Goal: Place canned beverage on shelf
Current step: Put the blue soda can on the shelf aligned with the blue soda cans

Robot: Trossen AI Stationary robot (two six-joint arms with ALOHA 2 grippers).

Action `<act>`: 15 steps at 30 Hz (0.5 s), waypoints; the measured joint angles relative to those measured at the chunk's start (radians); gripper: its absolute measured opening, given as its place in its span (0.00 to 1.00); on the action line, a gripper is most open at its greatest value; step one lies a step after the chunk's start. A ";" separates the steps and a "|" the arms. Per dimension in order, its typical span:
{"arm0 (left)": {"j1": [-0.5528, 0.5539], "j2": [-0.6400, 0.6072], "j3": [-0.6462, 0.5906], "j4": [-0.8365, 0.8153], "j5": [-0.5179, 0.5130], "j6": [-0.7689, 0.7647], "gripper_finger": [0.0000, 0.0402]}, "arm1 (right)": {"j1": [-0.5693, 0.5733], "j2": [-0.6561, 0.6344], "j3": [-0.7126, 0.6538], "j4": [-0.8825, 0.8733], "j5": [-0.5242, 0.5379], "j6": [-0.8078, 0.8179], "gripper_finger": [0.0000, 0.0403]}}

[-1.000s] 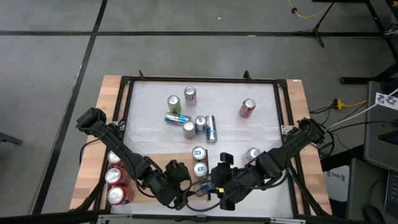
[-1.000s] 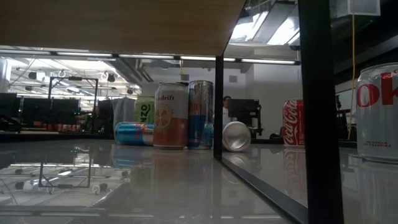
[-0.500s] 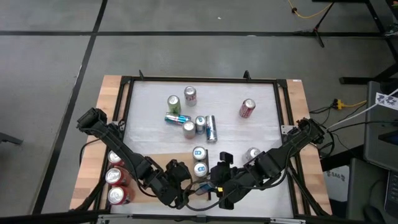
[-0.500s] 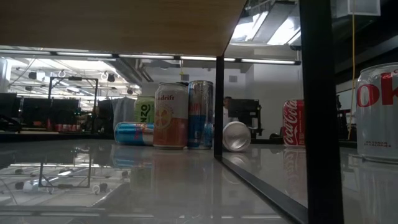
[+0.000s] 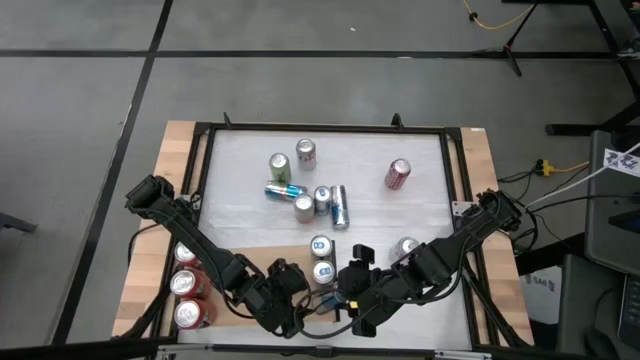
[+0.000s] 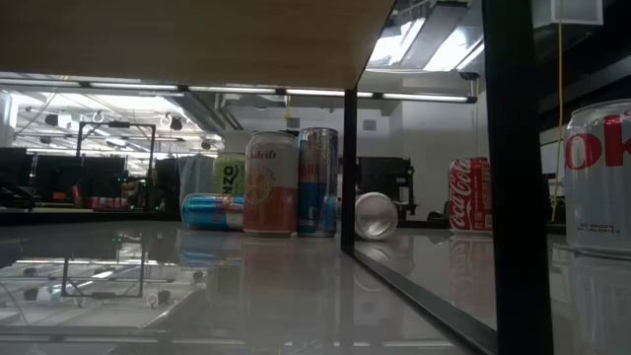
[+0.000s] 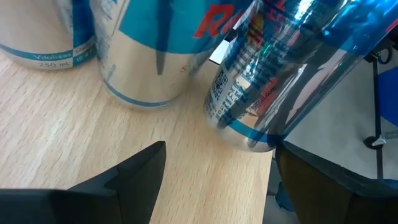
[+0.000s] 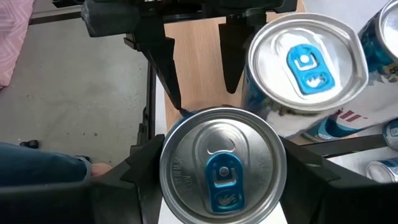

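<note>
Silver-topped can [image 8: 222, 167] is sitting clamped in the right pincer [image 5: 345, 300] — its body blue and silver; left pincer [image 5: 292, 312] is gaping, empty, over the shelf [image 7: 74, 143].

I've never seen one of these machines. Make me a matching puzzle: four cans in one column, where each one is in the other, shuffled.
Cans:
1. green can
2. lone red can
3. blue-tab can
4. three red cans in a row

Places:
A. on the left end of the wooden shelf
B. gripped in the right tool
C. upright alone on the right part of the white table
D. upright next to a silver can

Pairs: 1-D, 2-C, 3-B, 4-A
</note>
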 joint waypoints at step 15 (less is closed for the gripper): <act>0.002 0.001 -0.002 -0.005 -0.011 0.000 0.73 | 0.001 -0.002 0.000 0.019 -0.008 0.005 0.70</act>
